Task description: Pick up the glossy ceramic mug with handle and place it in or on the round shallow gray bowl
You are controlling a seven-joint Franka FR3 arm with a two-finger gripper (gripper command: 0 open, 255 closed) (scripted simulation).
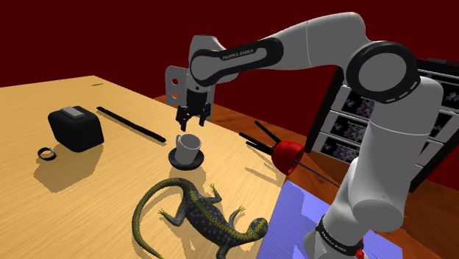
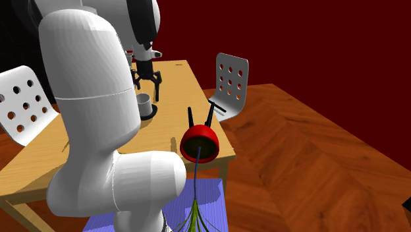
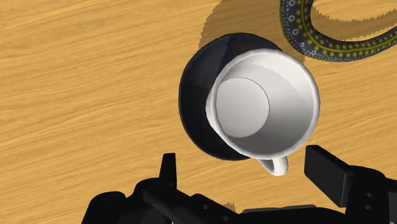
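Jaws spread, untouching: black two-finger gripper (image 1: 193, 118) hovers just above the glossy white ceramic mug (image 1: 188, 146). It stands upright in the round shallow dark-grey bowl (image 1: 175, 159), mid-table. I judge placement done; next I'd lift straight up, clear of the handle.

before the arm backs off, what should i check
1. mug seated in the dark bowl: ok
2. mug upright, mouth up: ok
3. jaws open, above the mug and apart from it: ok
4. handle untouched by either finger: ok
5. lizard apart from the bowl: ok
6. mug centred in the bowl: cannot tell
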